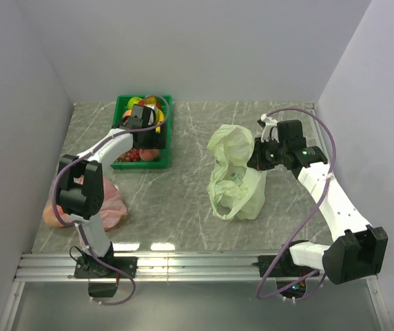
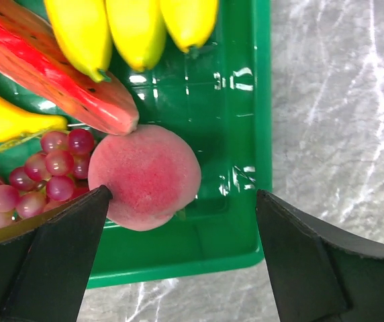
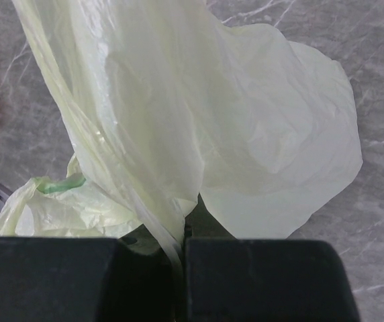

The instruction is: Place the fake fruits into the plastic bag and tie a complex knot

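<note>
Fake fruits lie in a green tray (image 2: 246,134): yellow bananas (image 2: 135,30), a red watermelon slice (image 2: 51,74), dark red grapes (image 2: 44,171) and a pink peach (image 2: 145,176). My left gripper (image 2: 182,194) hangs open over the tray's near right corner. The peach sits between the fingers, touching the left fingertip (image 2: 98,201). In the top view this gripper (image 1: 145,124) is over the tray (image 1: 168,131). The pale green plastic bag (image 1: 235,176) stands crumpled at the table's middle right. My right gripper (image 1: 262,155) is shut on a pinched fold of the bag (image 3: 232,121), lifting its upper edge.
A pink plastic bag (image 1: 114,203) lies at the left, beside the left arm's base. White walls enclose the grey marble table (image 1: 183,186) on three sides. A metal rail (image 1: 197,265) runs along the near edge.
</note>
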Available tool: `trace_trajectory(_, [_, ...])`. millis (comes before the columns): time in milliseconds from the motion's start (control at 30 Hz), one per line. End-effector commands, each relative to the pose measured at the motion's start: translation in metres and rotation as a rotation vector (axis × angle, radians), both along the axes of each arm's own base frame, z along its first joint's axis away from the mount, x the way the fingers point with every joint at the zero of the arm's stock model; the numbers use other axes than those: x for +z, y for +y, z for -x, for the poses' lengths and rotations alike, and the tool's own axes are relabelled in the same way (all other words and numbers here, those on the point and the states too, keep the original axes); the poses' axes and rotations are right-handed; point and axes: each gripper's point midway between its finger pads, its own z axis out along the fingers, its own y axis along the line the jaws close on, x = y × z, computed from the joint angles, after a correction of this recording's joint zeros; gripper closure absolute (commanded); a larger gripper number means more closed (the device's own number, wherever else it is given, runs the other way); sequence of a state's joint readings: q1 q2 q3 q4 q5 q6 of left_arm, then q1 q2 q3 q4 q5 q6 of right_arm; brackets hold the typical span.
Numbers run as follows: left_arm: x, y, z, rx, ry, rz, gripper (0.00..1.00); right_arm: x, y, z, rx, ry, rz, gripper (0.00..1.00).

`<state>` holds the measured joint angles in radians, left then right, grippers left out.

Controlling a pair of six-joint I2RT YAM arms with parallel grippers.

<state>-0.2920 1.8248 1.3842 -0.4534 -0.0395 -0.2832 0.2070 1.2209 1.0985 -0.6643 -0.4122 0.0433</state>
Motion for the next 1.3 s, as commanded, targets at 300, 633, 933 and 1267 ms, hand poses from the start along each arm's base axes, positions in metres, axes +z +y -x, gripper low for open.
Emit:
trace_trajectory(300, [-0.042, 0.015, 0.006, 0.043, 0.095, -0.115, 0.02, 0.000, 0.007, -0.011, 0.036, -0.017, -0.004, 1.00])
trace_trajectory(633, [-0.053, 0.010, 0.011, 0.008, 0.136, -0.126, 0.06, -0.006, 0.007, -0.009, 0.044, -0.011, -0.001, 1.00])
trace_trajectory(933, [0.001, 0.003, 0.000, -0.009, 0.020, -0.068, 0.49, -0.003, 0.010, -0.009, 0.058, -0.026, -0.009, 1.00])
trace_trajectory(1267, [0.163, -0.060, 0.029, -0.337, -0.288, 0.242, 0.86, 0.008, 0.036, -0.004, 0.113, -0.012, -0.175, 1.00])
